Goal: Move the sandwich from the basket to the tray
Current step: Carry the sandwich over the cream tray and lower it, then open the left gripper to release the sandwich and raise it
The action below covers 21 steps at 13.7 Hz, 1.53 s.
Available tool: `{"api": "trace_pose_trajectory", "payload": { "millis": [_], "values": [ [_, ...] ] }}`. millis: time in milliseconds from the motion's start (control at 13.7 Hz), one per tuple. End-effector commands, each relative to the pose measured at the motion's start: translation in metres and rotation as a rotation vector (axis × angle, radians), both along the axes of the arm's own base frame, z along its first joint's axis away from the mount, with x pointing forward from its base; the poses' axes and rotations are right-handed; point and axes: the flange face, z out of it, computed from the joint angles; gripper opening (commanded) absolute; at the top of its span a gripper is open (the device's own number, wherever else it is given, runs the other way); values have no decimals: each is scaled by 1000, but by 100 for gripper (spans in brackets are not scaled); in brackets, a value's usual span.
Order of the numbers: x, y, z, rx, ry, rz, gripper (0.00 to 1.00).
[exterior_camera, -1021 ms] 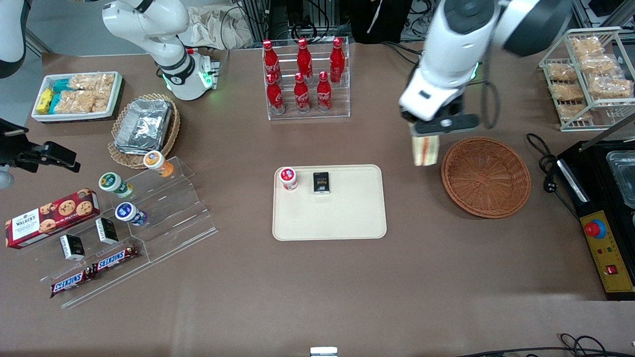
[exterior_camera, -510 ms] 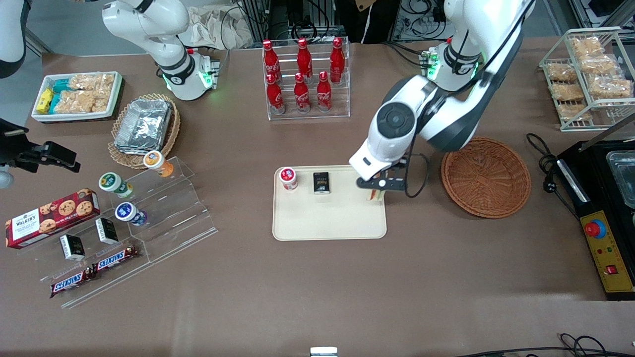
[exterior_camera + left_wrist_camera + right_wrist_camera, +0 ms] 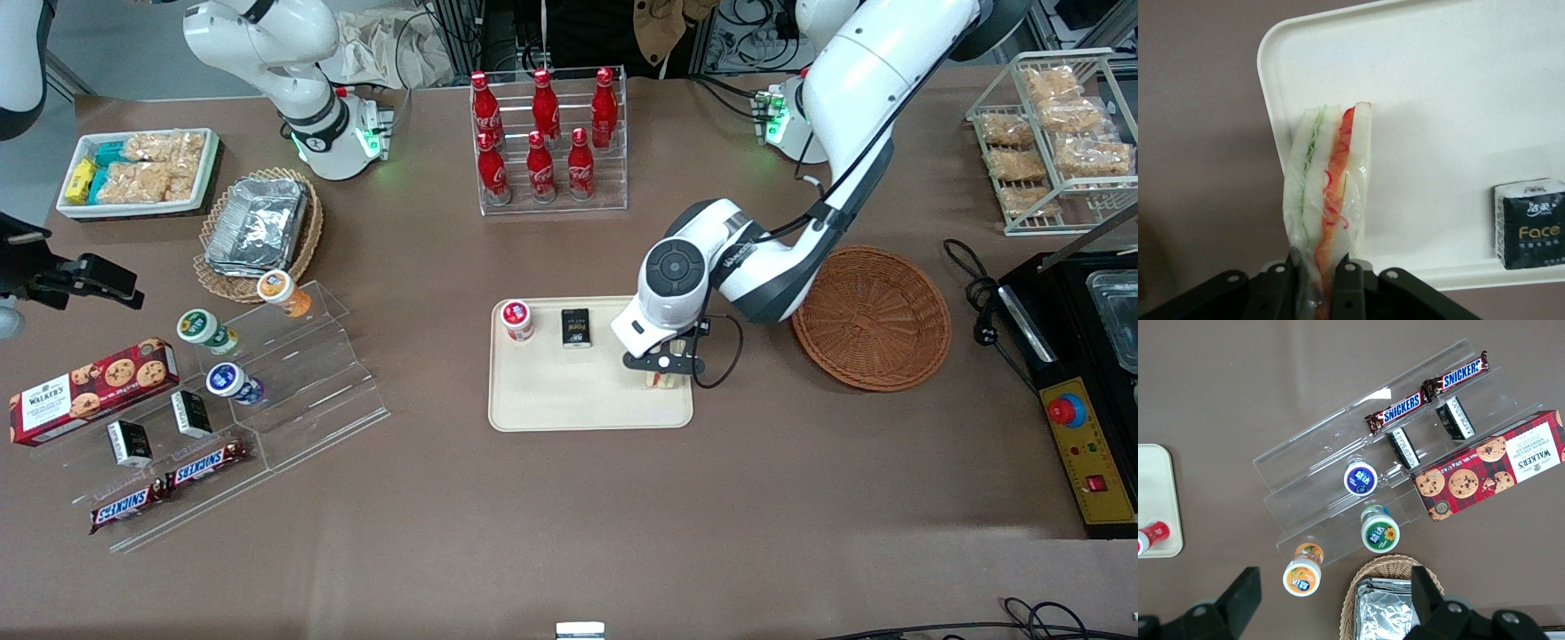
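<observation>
My claw grips one sandwich over the tray. The tray carries one small jar and one black packet. One basket sits nearby.

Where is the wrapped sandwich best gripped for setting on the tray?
Across its flat bread faces, from above, as the claw does now: shut on one end of the sandwich, layers edge-on, the rest hanging toward the tray. The slack wrap may slip.

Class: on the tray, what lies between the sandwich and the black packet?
Only bare tray; the wrist view shows nothing between the sandwich, in the gripper, and the black packet.
</observation>
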Motion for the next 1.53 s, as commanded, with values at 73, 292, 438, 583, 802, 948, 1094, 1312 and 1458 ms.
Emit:
{"api": "trace_pose_trajectory", "payload": {
  "millis": [73, 292, 438, 583, 802, 948, 1094, 1312, 1458],
  "values": [
    [6, -5, -14, 11, -23, -3, 46],
    [4, -3, -23, 40, -36, -36, 100],
    [6, -4, -20, 29, -33, -11, 100],
    [8, -7, -15, 20, -38, 3, 100],
    [21, -3, 51, 19, -52, 108, 100],
    [32, 7, 121, 31, -91, 138, 100],
    [43, 35, 194, -31, -134, 233, 100],
    [33, 100, 291, -66, -169, 383, 100],
    [14, 155, 351, -96, -178, 358, 100]
  ]
}}
